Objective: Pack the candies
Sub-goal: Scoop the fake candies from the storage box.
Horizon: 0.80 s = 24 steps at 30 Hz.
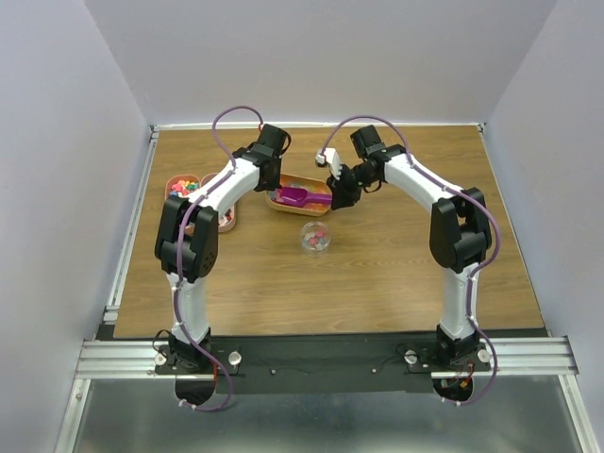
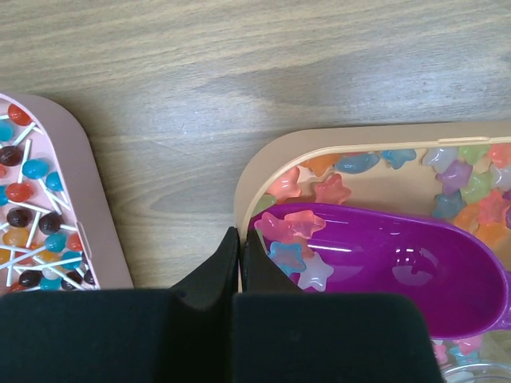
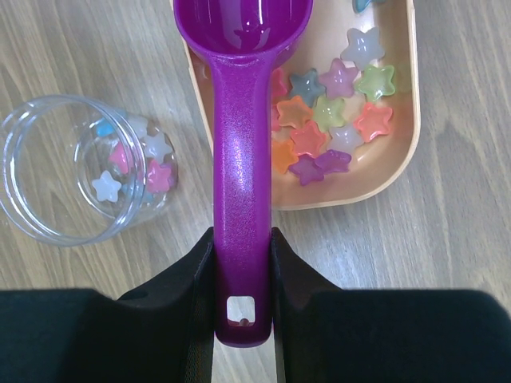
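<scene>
**Scoop in the tray, held by the right arm**

Right gripper (image 3: 242,249): jaws narrow, clamped on the handle of the magenta scoop (image 3: 239,159) near its end, one finger (image 3: 198,267) on each side. The handle reaches over the tray's rim, and the bowl lies inside the peach tray (image 3: 406,148).

Left gripper (image 2: 241,254): jaws pressed together, holding the peach tray's thin end rim. Its tips stand at the tray's end rim, just beside the mouth of the scoop.

Candies (image 3: 329,112): translucent stars in pink, orange, green, blue and purple. Most lie loose on the tray floor, around and beside the scoop. The left wrist view shows a few inside the mouth of the bowl. A few more lie at the bottom of the clear jar (image 3: 44,171), which is open and stands on the wooden table (image 1: 396,274) near the tray, apart from it.

A pink tray (image 2: 100,215) of lollipops (image 2: 33,169) sits to the left, apart from the peach tray.
</scene>
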Motion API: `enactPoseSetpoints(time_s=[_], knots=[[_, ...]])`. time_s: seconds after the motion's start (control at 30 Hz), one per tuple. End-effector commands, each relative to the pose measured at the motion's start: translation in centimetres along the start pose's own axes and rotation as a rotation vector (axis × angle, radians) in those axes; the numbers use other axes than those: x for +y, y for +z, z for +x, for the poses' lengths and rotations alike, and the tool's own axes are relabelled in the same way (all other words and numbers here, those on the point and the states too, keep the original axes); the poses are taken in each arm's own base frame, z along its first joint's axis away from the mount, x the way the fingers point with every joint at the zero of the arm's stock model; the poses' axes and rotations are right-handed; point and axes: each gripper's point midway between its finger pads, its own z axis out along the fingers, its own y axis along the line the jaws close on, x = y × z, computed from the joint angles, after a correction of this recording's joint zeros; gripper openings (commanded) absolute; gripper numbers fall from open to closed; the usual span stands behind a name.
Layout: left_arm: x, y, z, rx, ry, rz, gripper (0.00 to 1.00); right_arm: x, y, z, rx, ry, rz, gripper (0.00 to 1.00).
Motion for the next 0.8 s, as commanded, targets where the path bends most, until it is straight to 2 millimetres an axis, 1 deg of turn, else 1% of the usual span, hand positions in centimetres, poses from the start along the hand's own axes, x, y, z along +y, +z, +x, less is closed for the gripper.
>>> enactPoseSetpoints(time_s=[0.0,0.03,0.07,0.1,0.13,0.2,0.3,0.37,0.43,0.47,0.53,0.63,0.73,0.77], knots=[[-3.9,-2.6,-3.0,-0.105,-0.061,0.202,0.0,0.7,0.4,-2.8,-0.112,-0.06,-0.028,0.01],[-3.6,-2.6,-3.0,-0.105,-0.061,0.199,0.0,0.4,0.4,-2.2,-0.088,-0.056,-0.005,0.01],[-3.2,-2.5,-3.0,-0.104,-0.067,0.196,0.0,0.4,0.4,-2.0,-0.085,-0.058,-0.007,0.01],[-3.1,-2.4,-3.0,-0.111,-0.074,0.201,0.0,0.4,0.4,-2.1,-0.091,-0.058,-0.011,0.01],[-3.5,-2.4,-2.9,-0.105,-0.075,0.228,0.0,0.9,0.4,-2.7,-0.119,-0.063,-0.037,0.01],[-2.9,-2.0,-2.9,-0.102,-0.084,0.221,0.0,1.3,0.3,-3.2,-0.145,-0.067,-0.059,0.01],[-1.8,-2.1,-2.9,-0.098,-0.081,0.207,0.0,0.9,0.2,-3.1,-0.135,-0.073,-0.032,0.01],[-1.5,-2.2,-3.1,-0.106,-0.084,0.205,0.0,0.7,0.3,-3.1,-0.132,-0.072,-0.028,0.01],[-1.5,-2.4,-3.3,-0.112,-0.085,0.206,0.0,0.8,0.4,-3.5,-0.153,-0.072,-0.045,0.01],[-2.2,-2.5,-3.2,-0.103,-0.083,0.243,0.0,1.0,0.6,-3.5,-0.157,-0.066,-0.053,0.01],[-2.3,-2.6,-3.2,-0.102,-0.089,0.25,0.0,1.0,0.7,-3.6,-0.166,-0.066,-0.054,0.01],[-2.2,-2.7,-3.2,-0.104,-0.096,0.246,0.0,0.9,0.7,-3.5,-0.166,-0.062,-0.044,0.01],[-2.4,-3.1,-3.5,-0.113,-0.097,0.26,0.0,1.0,0.8,-3.4,-0.171,-0.063,-0.048,0.01],[-2.1,-3.2,-3.8,-0.12,-0.101,0.257,0.0,0.9,0.7,-3.4,-0.169,-0.067,-0.042,0.01]])
